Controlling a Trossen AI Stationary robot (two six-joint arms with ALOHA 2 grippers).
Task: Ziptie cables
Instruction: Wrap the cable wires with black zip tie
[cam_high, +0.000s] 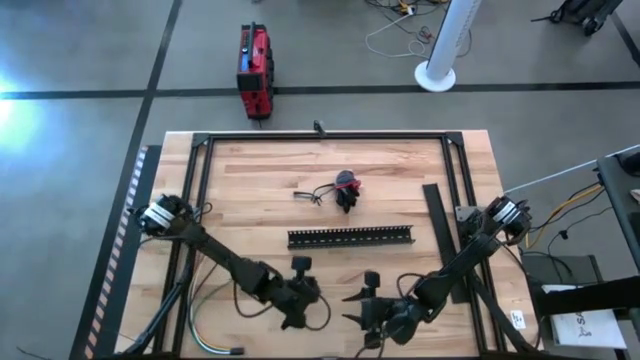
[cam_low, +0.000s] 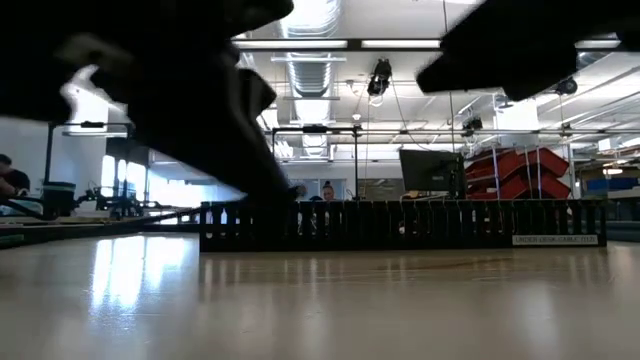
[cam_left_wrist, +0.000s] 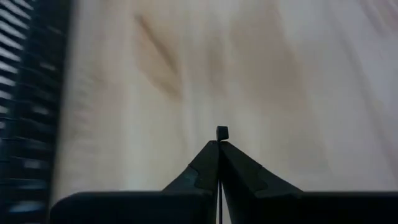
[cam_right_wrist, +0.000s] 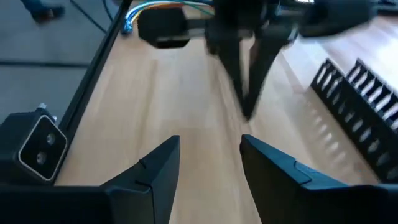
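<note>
cables (cam_high: 205, 320) lie on table near its front-left edge | left gripper (cam_high: 296, 318) pinched tight on ziptie (cam_left_wrist: 222, 132), tiny head poking past fingertips | right gripper (cam_high: 375, 322) just beside it, jaws parted, holding nothing | slotted duct (cam_high: 350, 237) mid-table

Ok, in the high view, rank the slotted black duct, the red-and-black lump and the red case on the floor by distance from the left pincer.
1. Slotted black duct: nearest, just beyond the left pincer, mid-table.
2. Red-and-black lump: farther, past the duct toward the table's far side.
3. Red case: farthest, on the floor beyond the table's far edge.
</note>
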